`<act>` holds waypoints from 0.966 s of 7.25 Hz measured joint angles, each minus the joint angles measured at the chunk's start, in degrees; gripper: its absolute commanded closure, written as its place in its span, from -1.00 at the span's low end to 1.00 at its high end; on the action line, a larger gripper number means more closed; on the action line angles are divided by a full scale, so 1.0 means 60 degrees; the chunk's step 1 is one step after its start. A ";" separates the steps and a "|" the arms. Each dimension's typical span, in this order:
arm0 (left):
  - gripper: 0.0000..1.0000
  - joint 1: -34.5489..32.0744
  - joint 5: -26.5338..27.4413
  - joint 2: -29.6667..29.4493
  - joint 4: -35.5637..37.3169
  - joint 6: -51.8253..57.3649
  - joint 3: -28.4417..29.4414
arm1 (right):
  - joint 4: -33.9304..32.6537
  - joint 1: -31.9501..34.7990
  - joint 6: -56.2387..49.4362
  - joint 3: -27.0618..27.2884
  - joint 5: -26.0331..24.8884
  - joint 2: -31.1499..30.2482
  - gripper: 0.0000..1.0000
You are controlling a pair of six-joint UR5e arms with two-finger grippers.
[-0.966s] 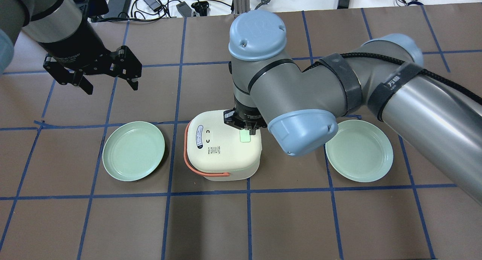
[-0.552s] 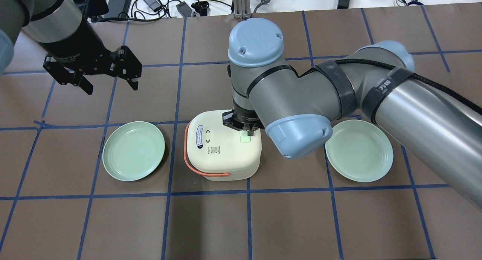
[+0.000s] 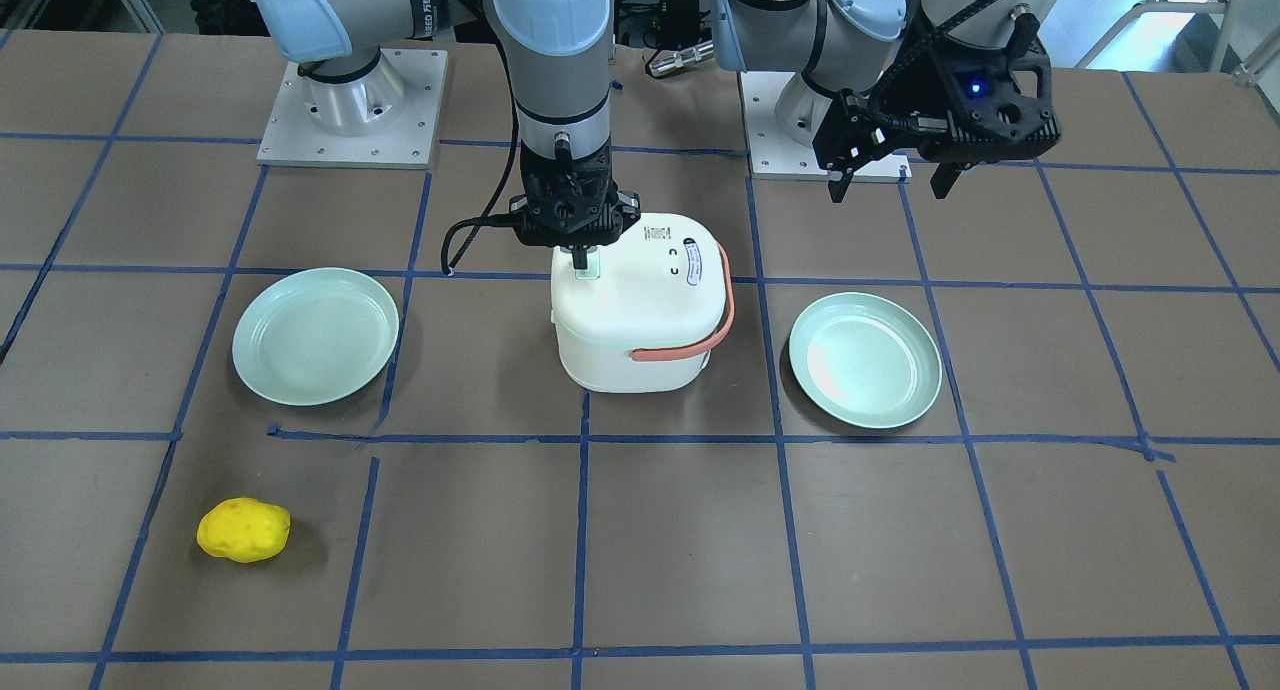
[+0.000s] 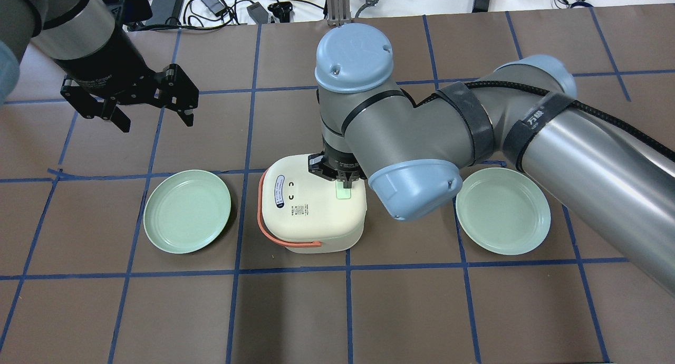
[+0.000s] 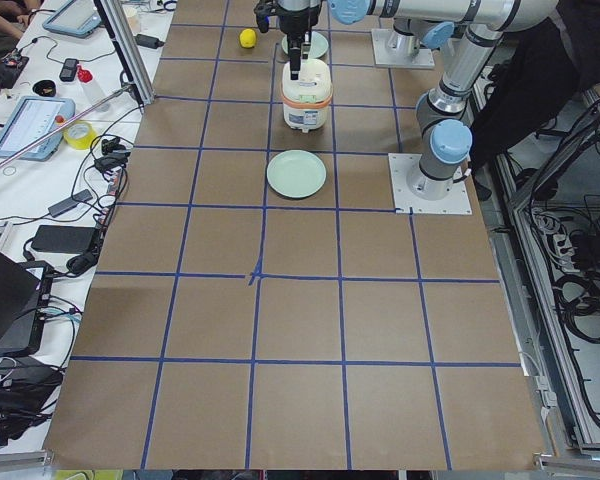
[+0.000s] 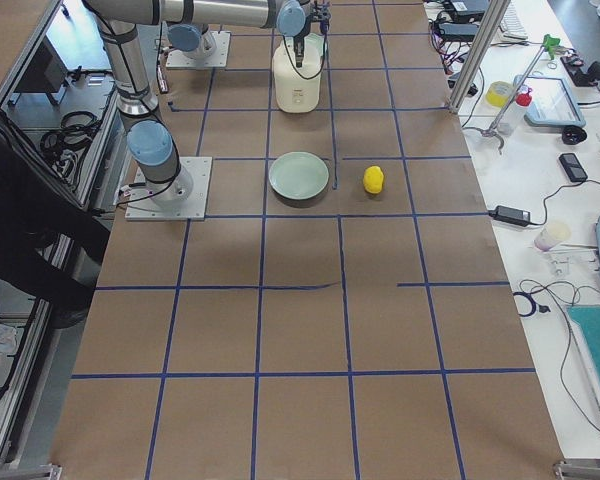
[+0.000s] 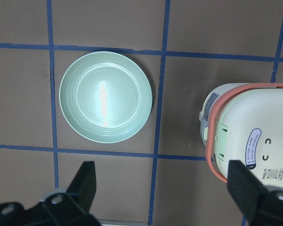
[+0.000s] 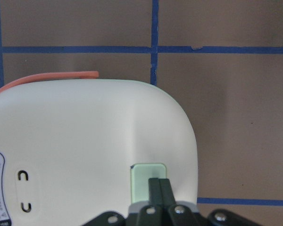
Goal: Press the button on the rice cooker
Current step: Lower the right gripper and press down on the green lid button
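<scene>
Right fingers (image 8: pixel 154 193): clenched together, empty, tips seen over the button's near edge.
Button (image 8: pixel 140 181): on the rice cooker (image 4: pixel 306 211) lid, beside its rim; cooker stood on the table (image 4: pixel 401 311).
Left fingers (image 7: pixel 86 183): spread, empty, held well apart.
Risk: contact is judged off-centre; tips could be slid off, or the cooker shoved.

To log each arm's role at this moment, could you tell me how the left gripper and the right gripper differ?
The left gripper is open, fingers spread wide; the right gripper is shut, fingers together. The left gripper hangs over the table, off to the side of the rice cooker; the right gripper points straight down with its tips on the button, seemingly touching it. Both are black two-finger grippers.
</scene>
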 measured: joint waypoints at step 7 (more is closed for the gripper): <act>-1.00 0.0000 0.0000 0.0000 0.0000 -0.0003 0.0000 | -0.0058 0.0146 0.0012 -0.0040 0.0000 0.0133 1.00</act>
